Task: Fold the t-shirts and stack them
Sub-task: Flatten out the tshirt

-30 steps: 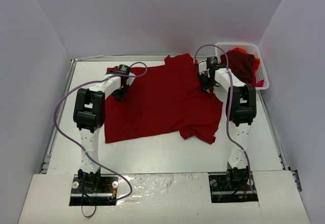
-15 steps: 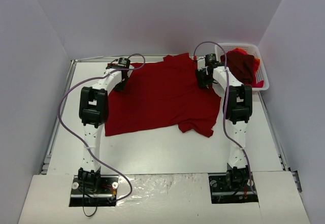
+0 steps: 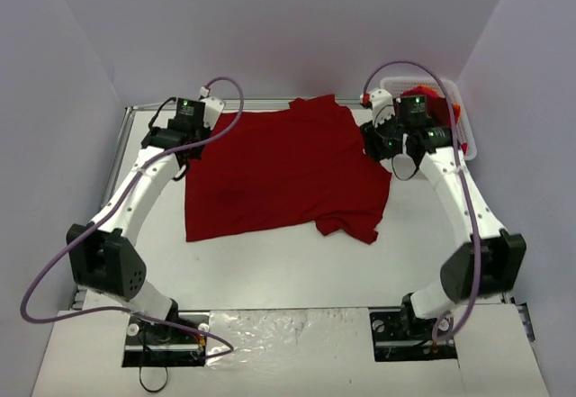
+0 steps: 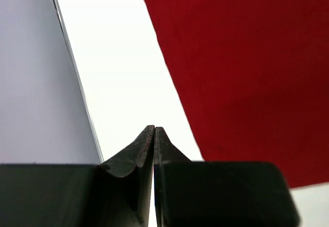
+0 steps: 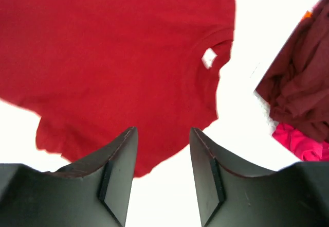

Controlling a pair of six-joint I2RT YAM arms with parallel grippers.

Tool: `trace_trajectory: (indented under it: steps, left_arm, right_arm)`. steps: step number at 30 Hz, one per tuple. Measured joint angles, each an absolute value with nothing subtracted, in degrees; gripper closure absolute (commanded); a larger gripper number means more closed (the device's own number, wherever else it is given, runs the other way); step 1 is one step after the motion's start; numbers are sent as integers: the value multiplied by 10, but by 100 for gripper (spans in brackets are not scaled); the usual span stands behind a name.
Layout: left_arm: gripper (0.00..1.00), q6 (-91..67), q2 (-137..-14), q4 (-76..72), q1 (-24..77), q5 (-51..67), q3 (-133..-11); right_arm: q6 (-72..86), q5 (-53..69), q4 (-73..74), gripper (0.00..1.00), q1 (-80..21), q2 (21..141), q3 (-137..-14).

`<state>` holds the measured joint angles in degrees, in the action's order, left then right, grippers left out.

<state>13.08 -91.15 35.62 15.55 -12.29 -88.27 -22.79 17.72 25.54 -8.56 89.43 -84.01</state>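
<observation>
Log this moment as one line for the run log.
t-shirt: spread out on table, unfolded | left gripper: jaws shut, empty, beside shirt edge | right gripper: jaws open, empty, near collar

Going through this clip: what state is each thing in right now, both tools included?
left tool: shut, empty, over bare table beside the shirt's edge.
right tool: open, nothing between its fingers, over the shirt's collar end.
spread t-shirt: unfolded, lying flat on the table, one sleeve rumpled.
t-shirts in the basket: crumpled in a heap, not folded.
basket: upright, holding the heap.
</observation>
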Motion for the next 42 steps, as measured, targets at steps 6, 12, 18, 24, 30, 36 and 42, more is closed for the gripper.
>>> trace_trajectory:
  steps: [6,12,18,24,30,36,42]
  left_arm:
    - [98,135,-856,363,136,-110,-736]
    - [98,135,-857,374,135,-103,-688]
    - [98,135,-849,367,134,-103,-688]
    - [98,137,-849,365,134,-105,-688]
    - [98,143,-849,359,134,-109,-687]
    - [98,146,-849,354,134,-115,-685]
    - [98,146,-849,352,134,-115,-684]
  right_arm:
    - [-297,215,343,62,-123,790,-717]
    - [-328,220,420,61,-190,816,-666]
    - [-346,217,436,62,-260,872,-668]
    - [-365,212,432,58,-279,982,-668]
    - [-372,208,415,51,-279,1026,-673]
    - [-374,204,401,50,-279,1048,-701]
    - [-374,193,399,52,-279,1054,-723]
